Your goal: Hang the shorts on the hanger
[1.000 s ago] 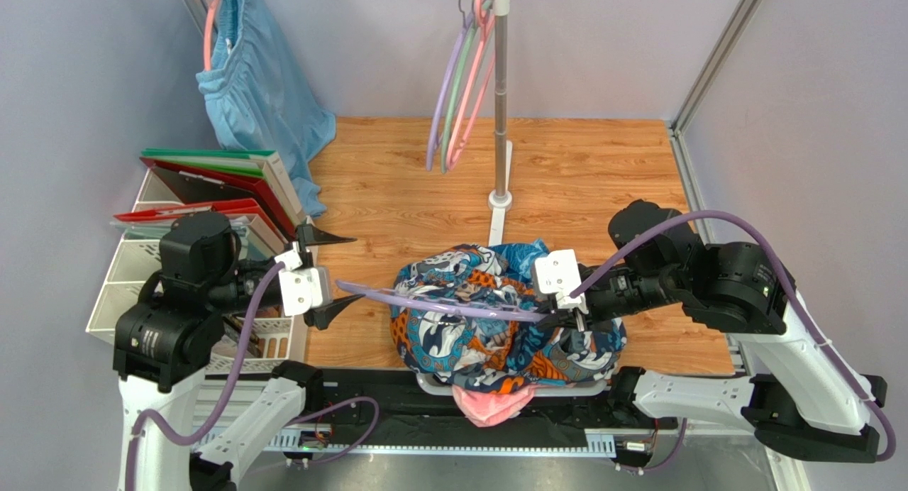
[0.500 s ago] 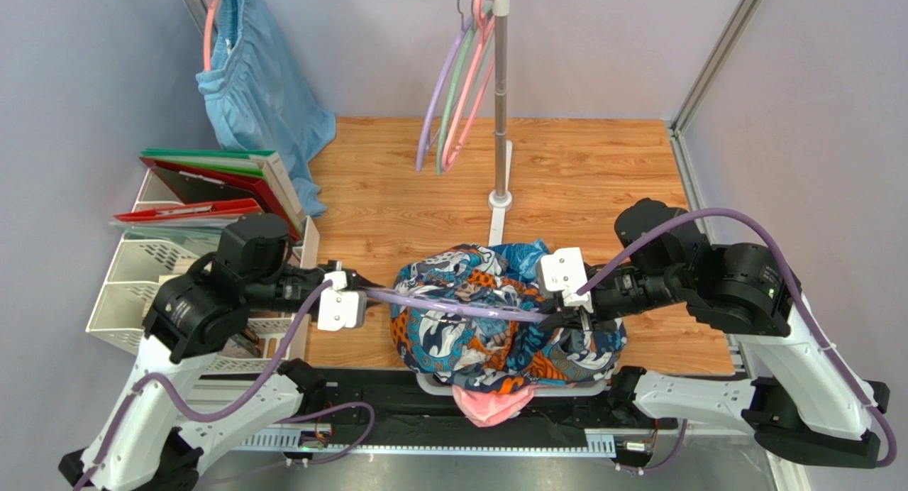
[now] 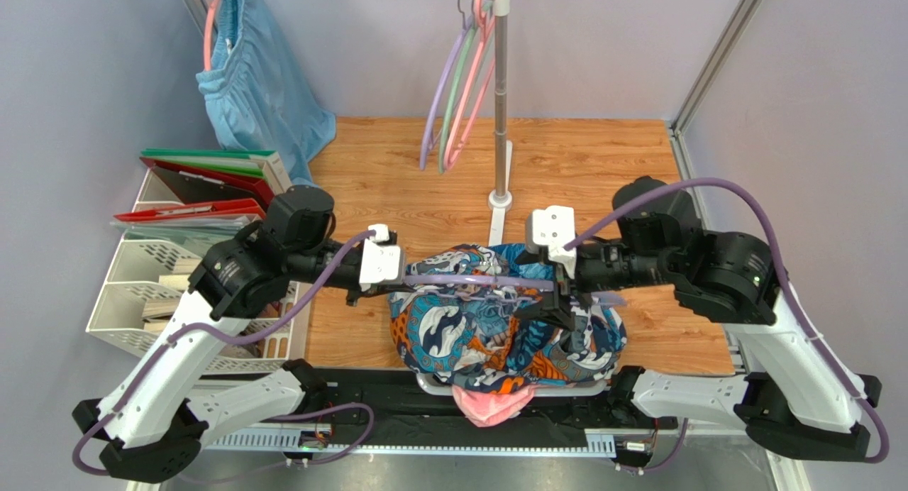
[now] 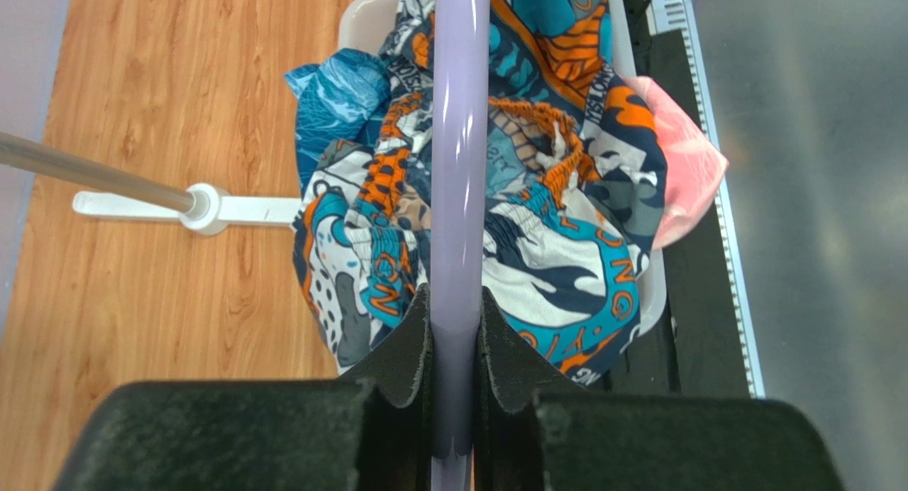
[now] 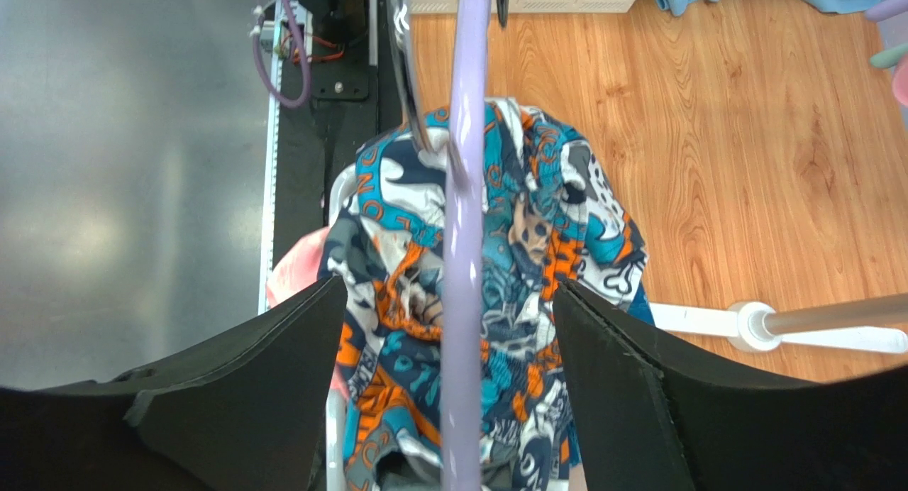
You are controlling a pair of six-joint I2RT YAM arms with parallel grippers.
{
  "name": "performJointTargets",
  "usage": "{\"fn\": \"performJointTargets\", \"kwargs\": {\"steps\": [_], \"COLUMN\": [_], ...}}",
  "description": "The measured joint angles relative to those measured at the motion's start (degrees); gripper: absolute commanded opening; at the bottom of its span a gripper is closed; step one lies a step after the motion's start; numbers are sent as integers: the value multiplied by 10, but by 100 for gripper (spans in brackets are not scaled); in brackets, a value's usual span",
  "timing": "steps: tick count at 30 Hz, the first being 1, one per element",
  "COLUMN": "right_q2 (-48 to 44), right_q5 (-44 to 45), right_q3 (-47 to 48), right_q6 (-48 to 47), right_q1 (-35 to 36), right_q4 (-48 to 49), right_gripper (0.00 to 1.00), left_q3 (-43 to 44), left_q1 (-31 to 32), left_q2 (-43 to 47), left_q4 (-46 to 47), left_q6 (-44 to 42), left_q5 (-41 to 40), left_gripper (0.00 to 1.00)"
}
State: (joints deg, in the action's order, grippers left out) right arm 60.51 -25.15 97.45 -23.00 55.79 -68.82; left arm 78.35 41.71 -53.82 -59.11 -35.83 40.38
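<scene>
The left claw (image 4: 453, 337) pinches the hanger (image 4: 459, 140) at its 9 o'clock end, holding it level above the shorts (image 3: 474, 337). These lie heaped in a tray (image 4: 357, 23) at the desk's (image 3: 597, 161) 6 o'clock edge. The right claw (image 5: 448, 299), at 3 o'clock, stands spread, with the bar untouched between its fingers. This looks like a regrip, with that claw about to close on the bar again and the left one to let go.

White arms (image 3: 176, 347), blk joints (image 3: 735, 273), purple cables (image 3: 735, 193); left tool (image 4: 453, 321), right tool (image 5: 442, 299) blk
</scene>
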Motion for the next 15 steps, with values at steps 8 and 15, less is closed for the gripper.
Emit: {"fn": "performJointTargets", "kwargs": {"steps": [8,15], "right_q2": [58,35], "right_q5": [5,31], "right_q3": [3,-3], "right_q6": [35,18], "right_q1": [0,2], "right_q4": [68,66], "right_gripper": [11,0], "left_q3": [13,16], "left_q1": [2,6], "left_q2": [-40,-40], "left_q4": [41,68], "left_q6": [91,129], "left_q5": [3,8], "left_gripper": [0,55]}}
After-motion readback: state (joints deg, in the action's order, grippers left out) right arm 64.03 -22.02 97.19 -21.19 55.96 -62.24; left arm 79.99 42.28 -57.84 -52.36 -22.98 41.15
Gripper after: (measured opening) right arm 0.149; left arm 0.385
